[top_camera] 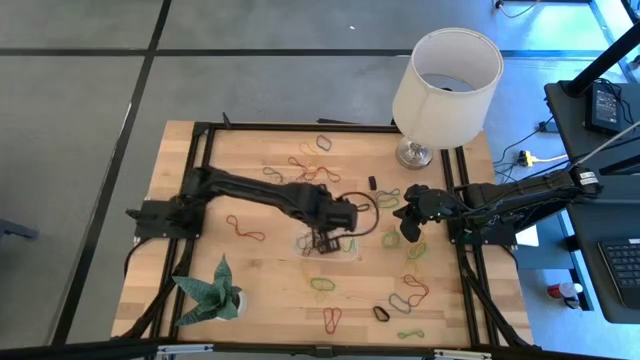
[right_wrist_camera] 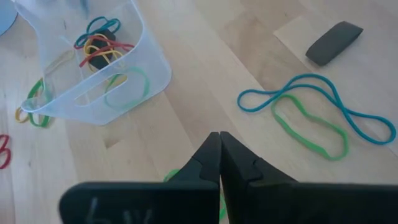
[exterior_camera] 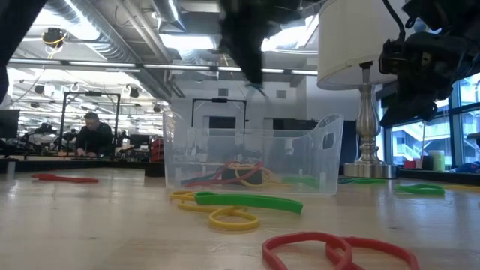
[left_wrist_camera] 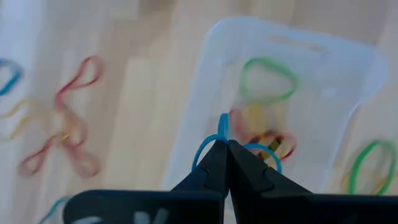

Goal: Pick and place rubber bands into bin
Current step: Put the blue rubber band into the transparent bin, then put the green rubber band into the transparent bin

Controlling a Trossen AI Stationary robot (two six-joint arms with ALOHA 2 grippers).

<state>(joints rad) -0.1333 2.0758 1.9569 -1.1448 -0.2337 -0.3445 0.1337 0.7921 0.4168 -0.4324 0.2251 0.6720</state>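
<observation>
Left gripper [left_wrist_camera: 225, 144] hangs right over the bin [left_wrist_camera: 348, 59], jaws pinched tight on a blue band [left_wrist_camera: 214, 140] whose thin loops poke out on both sides of the fingertips. From above, that gripper [top_camera: 328, 240] sits over the middle of the table [top_camera: 260, 290], with the clear bin [top_camera: 345, 243] directly beneath it. Inside the bin lie a green loop [left_wrist_camera: 267, 81] flat on the floor and a tangle of red and yellow bands [left_wrist_camera: 264, 134] next to it. From table height the bin [exterior_camera: 251, 157] stands upright, red and yellow bands [exterior_camera: 232, 174] heaped at its bottom, and the left arm comes down dark and blurred above it.

Right gripper [top_camera: 412, 225] hovers off to the bin's right, near the lamp [top_camera: 445, 80], jaws closed together with nothing visible between them. In its wrist view the fingertips [right_wrist_camera: 217, 140] meet over bare wood; a blue band [right_wrist_camera: 311, 102] and a green band [right_wrist_camera: 311, 127] lie overlapping just beyond, a black band [right_wrist_camera: 334, 42] farther on.

Loose bands are scattered all over the table: green [exterior_camera: 247, 201], yellow [exterior_camera: 232, 219] and red [exterior_camera: 337, 251] ones lie close to the low camera, in front of the bin
</observation>
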